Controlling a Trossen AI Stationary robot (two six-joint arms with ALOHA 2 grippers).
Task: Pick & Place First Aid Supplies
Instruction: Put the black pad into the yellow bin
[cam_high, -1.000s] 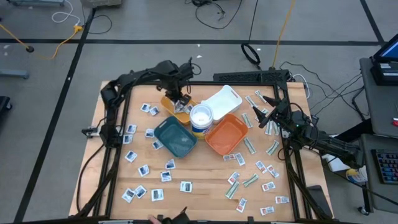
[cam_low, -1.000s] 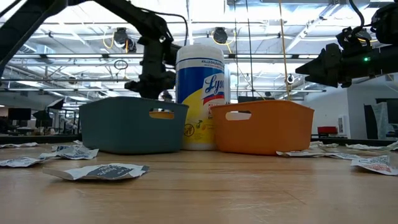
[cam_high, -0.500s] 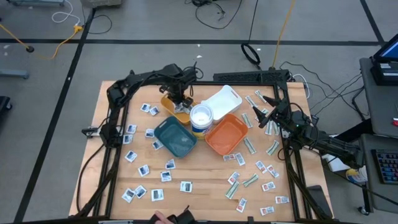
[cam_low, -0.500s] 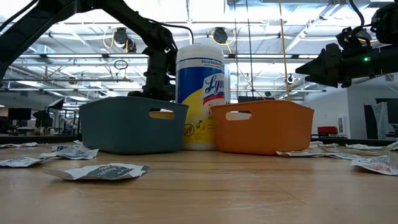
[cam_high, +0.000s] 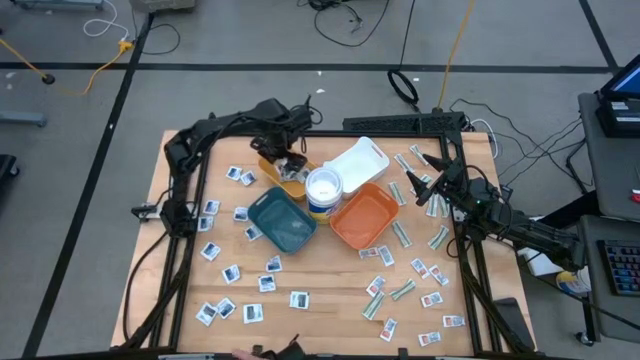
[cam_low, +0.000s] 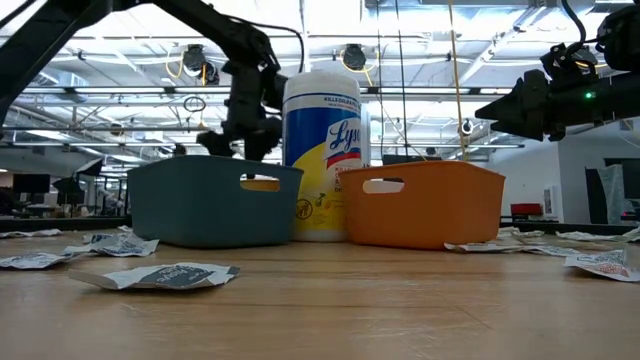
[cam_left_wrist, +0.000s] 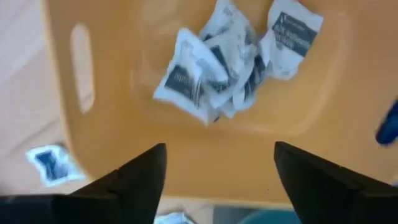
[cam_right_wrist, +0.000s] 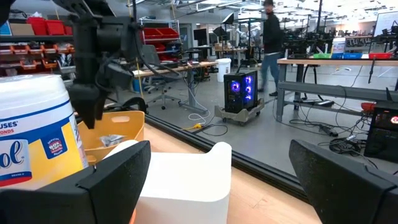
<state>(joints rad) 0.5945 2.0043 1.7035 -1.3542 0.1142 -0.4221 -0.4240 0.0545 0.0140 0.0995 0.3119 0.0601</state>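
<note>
Wood tbl (cam_high: 330, 290), packets (cam_high: 300, 299) strewn.

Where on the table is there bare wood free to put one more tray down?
Free: the near middle strip in front of the teal tray. Crowded: packets on both sides.

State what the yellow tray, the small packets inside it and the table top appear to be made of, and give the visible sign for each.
Yellow tray: probably moulded plastic, smooth and matt, with rounded corners and a cut-out handle slot.
Packets: likely thin paper or foil-lined sachets, white with dark print, their surfaces crinkled.
Table top: seemingly wood or wood laminate, pale with visible grain lines.
</note>
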